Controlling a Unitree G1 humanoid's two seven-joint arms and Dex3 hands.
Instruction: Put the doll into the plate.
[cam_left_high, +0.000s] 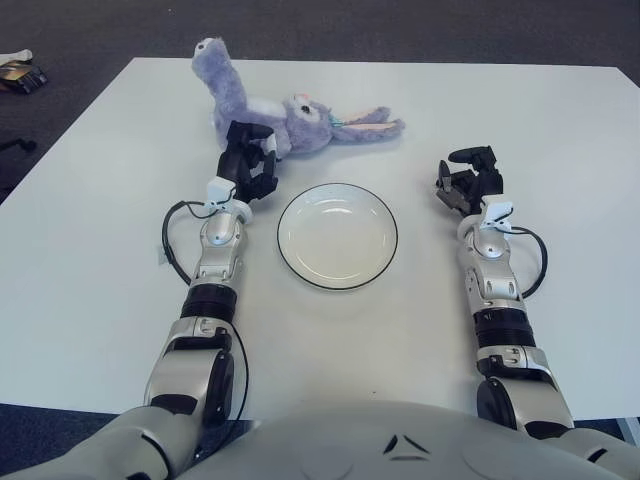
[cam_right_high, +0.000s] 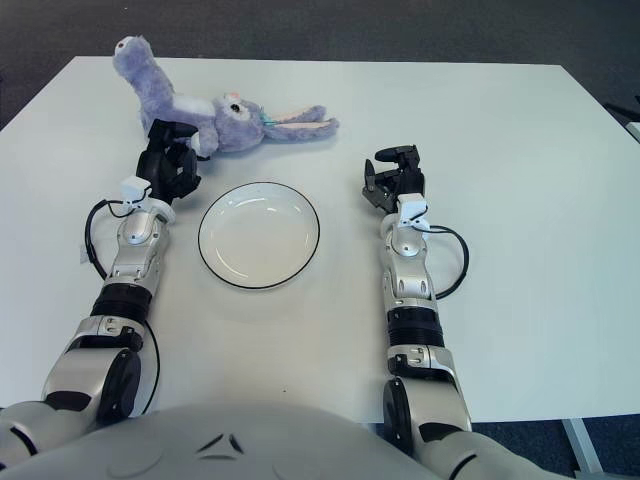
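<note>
A purple plush bunny doll (cam_left_high: 290, 115) lies on its side on the white table, one leg sticking up at the far left and its ears pointing right. Just nearer than it sits an empty white plate (cam_left_high: 337, 240) with a dark rim. My left hand (cam_left_high: 250, 160) is at the doll's near side, left of the plate, fingers loosely spread and closed on nothing. My right hand (cam_left_high: 468, 180) shows to the right of the plate, fingers relaxed and empty.
The white table (cam_left_high: 520, 110) ends in dark carpet at the back and the left. A small dark object (cam_left_high: 20, 74) lies on the floor at the far left. Black cables loop beside both forearms.
</note>
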